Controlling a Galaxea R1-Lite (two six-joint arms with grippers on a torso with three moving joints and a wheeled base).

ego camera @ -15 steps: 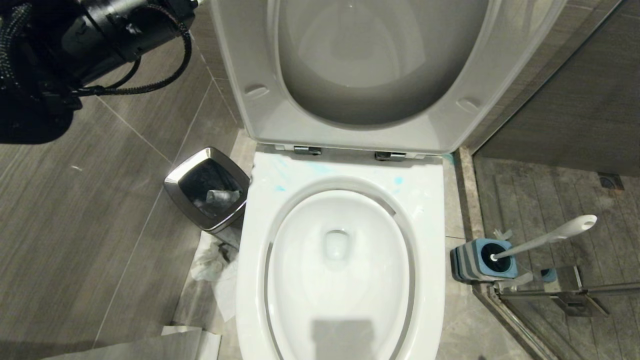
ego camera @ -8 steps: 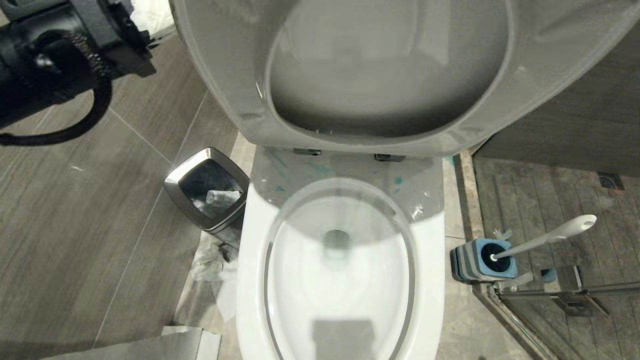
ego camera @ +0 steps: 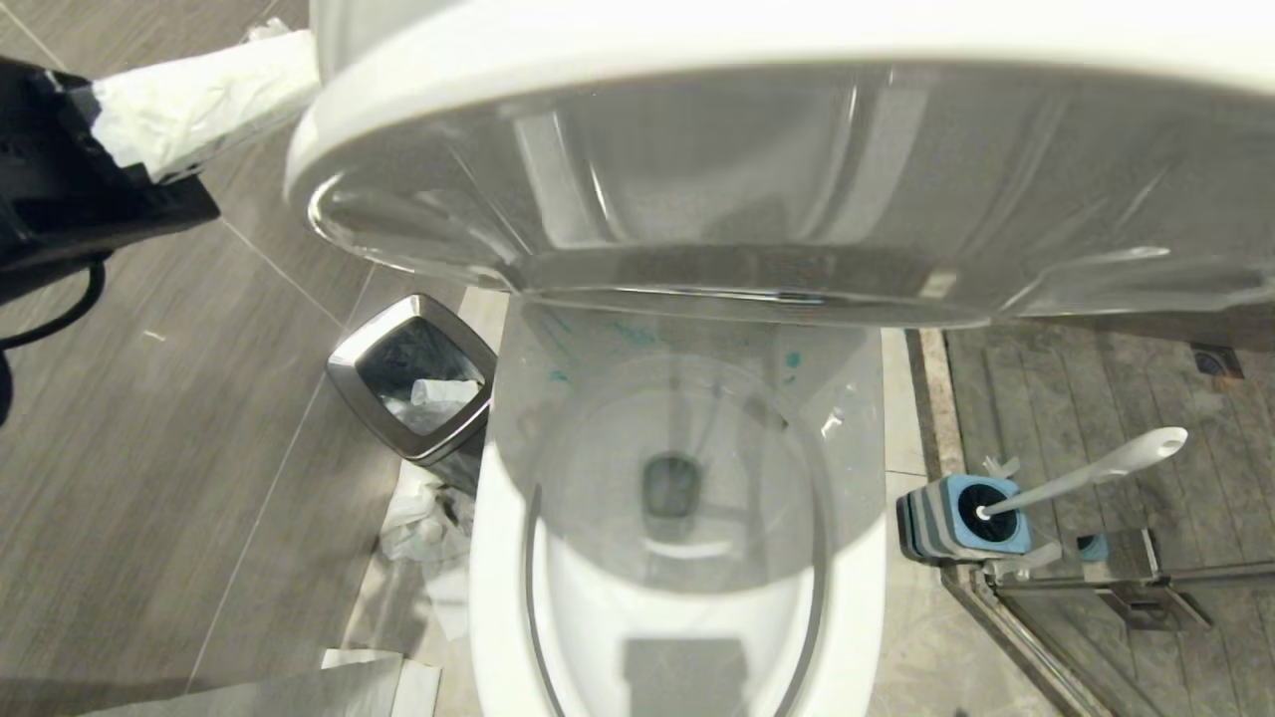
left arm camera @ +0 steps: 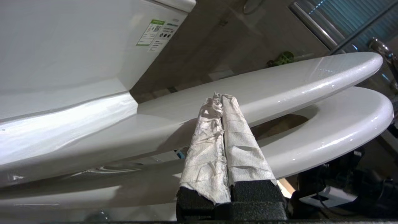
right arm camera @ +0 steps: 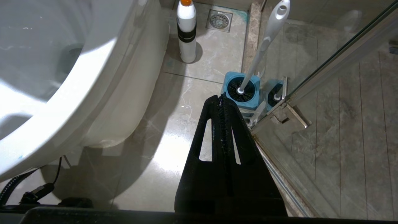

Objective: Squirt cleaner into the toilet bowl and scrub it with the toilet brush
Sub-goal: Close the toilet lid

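The white toilet bowl (ego camera: pixel 859 558) stands in the middle, with pale blue cleaner (ego camera: pixel 635 335) smeared on the back of its rim. Its lid (ego camera: pixel 697 40) and seat (ego camera: pixel 896 289) hang half lowered over the bowl and shade it. My left gripper (ego camera: pixel 299 85) is shut, its fingers wrapped in white paper, and its tips (left arm camera: pixel 219 97) lie against the lid's outer face (left arm camera: pixel 279 79) above the seat (left arm camera: pixel 342 124). The toilet brush (ego camera: pixel 1096 468) stands in its blue holder (ego camera: pixel 1011 543) to the right of the bowl. My right gripper (right arm camera: pixel 221 97) is shut and empty above the floor near the holder (right arm camera: pixel 255 93).
A chrome-rimmed bin (ego camera: pixel 351 363) stands left of the bowl, with crumpled paper (ego camera: pixel 428 528) on the floor below it. A white bottle with an orange cap (right arm camera: pixel 186 34) stands to the right of the bowl. A glass shower door and its metal rail (ego camera: pixel 1096 583) run along the right.
The lid and seat have swung down from upright to half lowered over the bowl. My left gripper has come down with them and its paper-wrapped tips have come into the head view.
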